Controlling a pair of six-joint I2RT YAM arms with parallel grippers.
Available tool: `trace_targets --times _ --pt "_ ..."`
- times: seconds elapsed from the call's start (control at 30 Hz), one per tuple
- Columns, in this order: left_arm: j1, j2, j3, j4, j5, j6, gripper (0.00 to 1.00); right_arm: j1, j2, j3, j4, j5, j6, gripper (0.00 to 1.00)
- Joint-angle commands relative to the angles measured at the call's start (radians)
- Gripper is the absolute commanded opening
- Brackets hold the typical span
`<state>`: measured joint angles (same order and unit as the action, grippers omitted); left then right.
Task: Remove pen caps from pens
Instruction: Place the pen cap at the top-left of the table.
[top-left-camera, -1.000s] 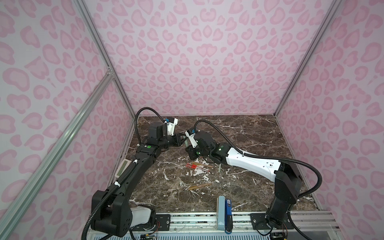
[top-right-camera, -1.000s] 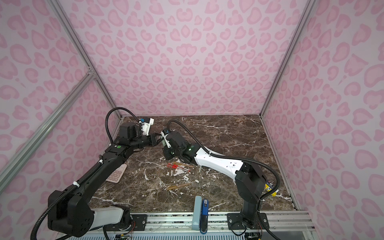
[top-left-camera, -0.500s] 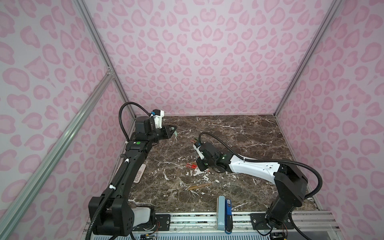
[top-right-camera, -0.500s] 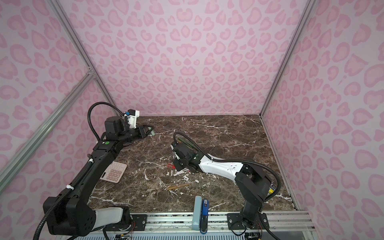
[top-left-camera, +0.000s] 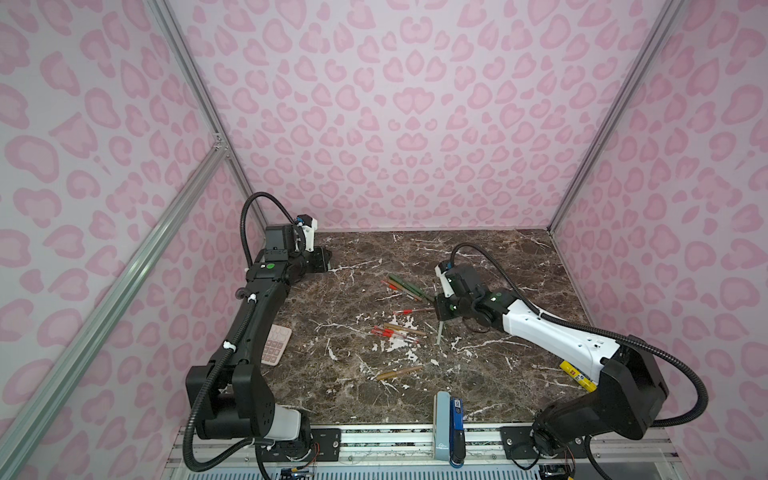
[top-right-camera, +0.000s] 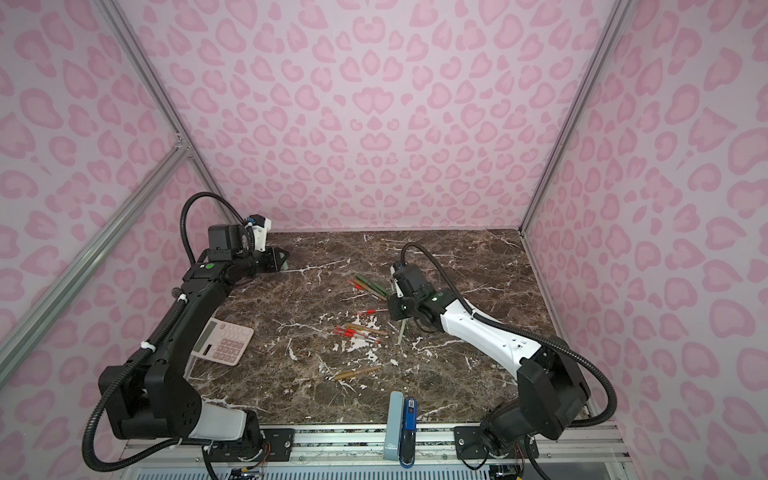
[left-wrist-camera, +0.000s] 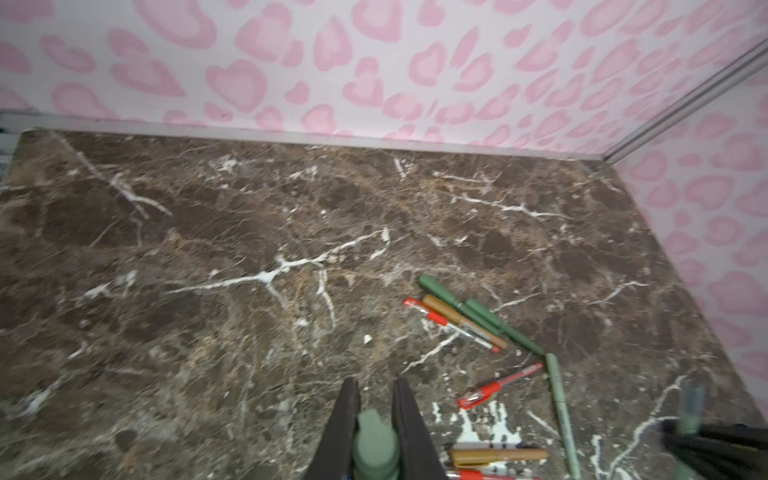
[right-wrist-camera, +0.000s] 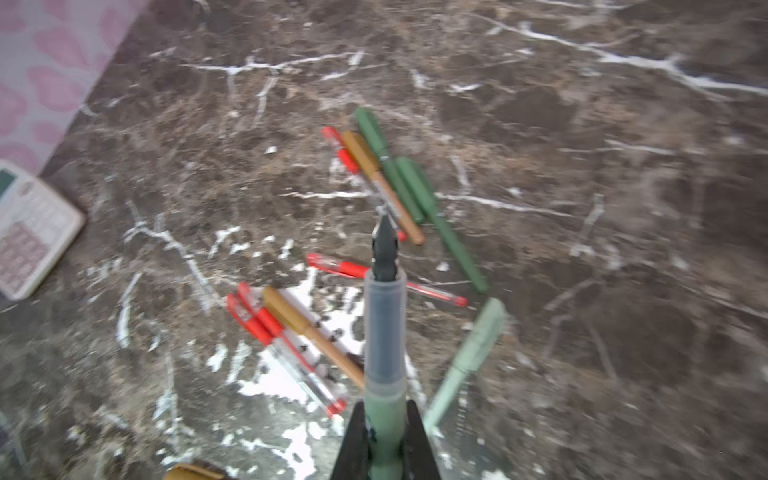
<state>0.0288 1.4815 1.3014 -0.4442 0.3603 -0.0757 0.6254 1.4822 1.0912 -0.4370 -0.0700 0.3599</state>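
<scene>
Here, your left claw (left-wrist-camera: 376, 399) pinches 1 green cap (left-wrist-camera: 374, 444), your right claw (right-wrist-camera: 385, 409) 1 uncapped pen (right-wrist-camera: 384, 324) over loose pens (top-left-camera: 401, 328) on the table (top-left-camera: 498, 270): likely light, stiff, slick, so grip mid-barrel and cap.

Cannot see the lower end of the pale green plastic pen cap (left-wrist-camera: 374, 446) pinched between the black left fingers (left-wrist-camera: 343, 428), cropped by the left wrist view's edge. Also cropped in the blurred right wrist view: the sage green uncapped pen (right-wrist-camera: 384, 332) and the pink calculator (right-wrist-camera: 33, 232). In a top view, glimpsed only partly behind the white right arm (top-left-camera: 552, 336): the yellow-and-blue box (top-left-camera: 575, 376).
</scene>
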Motion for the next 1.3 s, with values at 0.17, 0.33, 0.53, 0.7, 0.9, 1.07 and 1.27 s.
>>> trace_targets --times 0.17,0.33,0.53,0.7,0.9,1.07,1.27 --pt "0.058 0.207 0.133 -0.149 -0.149 0.132 0.04 -0.314 0.049 0.013 -0.152 -0.035 -0.123 0.0" --pt "0.059 0.355 0.212 -0.205 -0.177 0.152 0.04 -0.425 0.161 0.078 -0.16 -0.022 -0.178 0.0" --pt "0.061 0.461 0.275 -0.235 -0.258 0.175 0.04 -0.49 0.22 0.096 -0.143 -0.045 -0.185 0.0" --pt "0.059 0.569 0.335 -0.281 -0.213 0.161 0.04 -0.494 0.262 0.096 -0.133 -0.046 -0.183 0.0" --pt "0.063 0.658 0.393 -0.306 -0.311 0.172 0.04 -0.493 0.299 0.106 -0.142 -0.029 -0.179 0.0" --pt "0.063 0.698 0.407 -0.317 -0.318 0.169 0.04 -0.497 0.319 0.105 -0.141 -0.023 -0.172 0.0" --pt "0.063 0.731 0.414 -0.32 -0.332 0.169 0.12 -0.497 0.352 0.109 -0.147 -0.035 -0.17 0.0"
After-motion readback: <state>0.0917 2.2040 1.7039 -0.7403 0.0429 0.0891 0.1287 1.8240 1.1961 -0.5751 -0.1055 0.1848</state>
